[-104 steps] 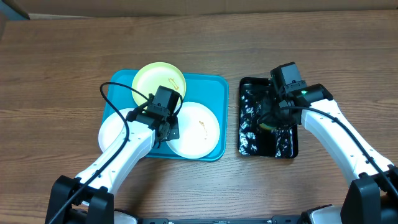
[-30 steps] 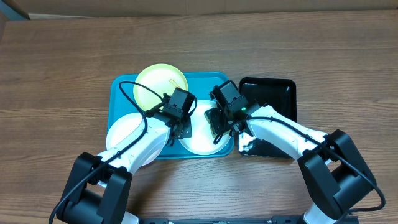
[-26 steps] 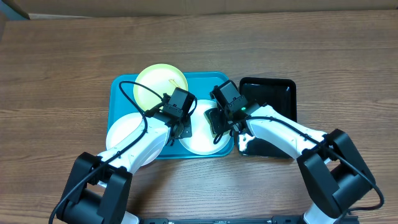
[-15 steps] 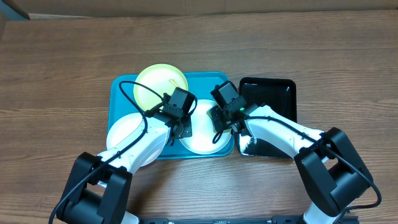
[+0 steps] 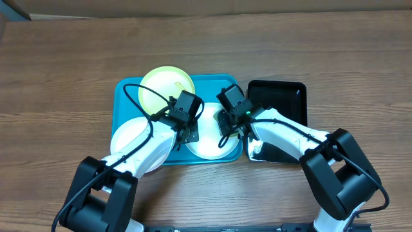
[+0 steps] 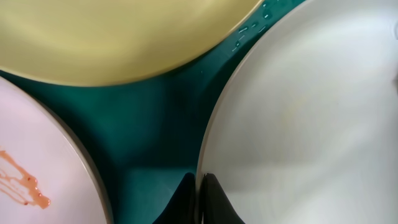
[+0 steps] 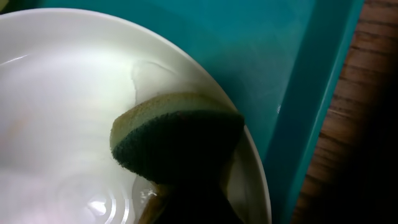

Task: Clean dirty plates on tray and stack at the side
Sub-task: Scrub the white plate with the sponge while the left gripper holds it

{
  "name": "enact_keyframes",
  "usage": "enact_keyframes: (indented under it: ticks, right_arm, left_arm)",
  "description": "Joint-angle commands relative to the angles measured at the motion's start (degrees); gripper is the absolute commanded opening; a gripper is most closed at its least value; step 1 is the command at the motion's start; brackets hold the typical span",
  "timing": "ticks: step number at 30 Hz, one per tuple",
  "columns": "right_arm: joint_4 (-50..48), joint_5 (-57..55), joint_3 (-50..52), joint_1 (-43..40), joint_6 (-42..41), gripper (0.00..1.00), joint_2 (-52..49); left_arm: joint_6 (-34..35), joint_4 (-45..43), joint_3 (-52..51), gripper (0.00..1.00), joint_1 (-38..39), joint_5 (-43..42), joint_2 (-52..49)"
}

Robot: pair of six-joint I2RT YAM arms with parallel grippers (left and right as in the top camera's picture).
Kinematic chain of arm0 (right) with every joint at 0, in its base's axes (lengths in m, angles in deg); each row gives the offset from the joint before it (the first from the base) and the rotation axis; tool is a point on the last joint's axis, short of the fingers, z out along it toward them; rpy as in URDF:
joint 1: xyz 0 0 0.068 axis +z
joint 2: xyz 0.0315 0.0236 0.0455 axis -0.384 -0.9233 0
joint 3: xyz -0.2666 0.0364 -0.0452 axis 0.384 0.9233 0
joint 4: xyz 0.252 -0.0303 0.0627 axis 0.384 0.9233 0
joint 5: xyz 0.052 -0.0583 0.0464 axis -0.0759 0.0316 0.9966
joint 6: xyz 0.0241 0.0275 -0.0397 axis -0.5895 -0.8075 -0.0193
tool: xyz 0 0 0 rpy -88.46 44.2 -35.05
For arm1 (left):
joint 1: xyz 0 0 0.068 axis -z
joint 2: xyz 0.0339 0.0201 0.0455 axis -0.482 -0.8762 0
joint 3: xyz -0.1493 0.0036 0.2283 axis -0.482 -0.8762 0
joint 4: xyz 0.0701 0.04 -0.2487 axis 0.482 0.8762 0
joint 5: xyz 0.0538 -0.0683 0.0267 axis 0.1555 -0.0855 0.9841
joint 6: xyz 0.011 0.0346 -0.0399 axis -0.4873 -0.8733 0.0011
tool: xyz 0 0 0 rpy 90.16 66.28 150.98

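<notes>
On the turquoise tray (image 5: 125, 96) lie three plates: a pale yellow-green one (image 5: 161, 84) at the back, a white one (image 5: 129, 140) at the front left with an orange smear (image 6: 18, 180), and a white one (image 5: 209, 143) at the front right. My left gripper (image 5: 191, 134) is shut on the left rim of that right-hand white plate (image 6: 298, 124), its fingertips (image 6: 208, 199) pinching the edge. My right gripper (image 5: 223, 124) is shut on a green-and-yellow sponge (image 7: 177, 143), which presses on the wet plate (image 7: 62, 93) near its right rim.
A glossy black tray (image 5: 286, 96) stands just right of the turquoise tray (image 7: 292, 74), partly under my right arm. Bare wooden table (image 5: 58, 64) surrounds both trays, and wood grain (image 7: 367, 93) shows past the tray's rim.
My right gripper has carried the sponge to the left from over the black tray onto the white plate. The left gripper and the plates have stayed put.
</notes>
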Motion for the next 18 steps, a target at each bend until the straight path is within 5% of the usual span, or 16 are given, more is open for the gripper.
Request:
enact_keyframes:
  ticks: [1, 18]
  right_arm:
    - [0.2, 2.4, 0.6, 0.1, -1.5, 0.04, -3.4]
    - [1.0, 9.4, 0.6, 0.1, -5.9, 0.04, -4.3]
  left_arm:
    - [0.8, -0.9, -1.0, 0.04, 0.1, -0.1, -2.2]
    - [0.7, -2.8, -0.9, 0.04, 0.1, -0.3, -6.7]
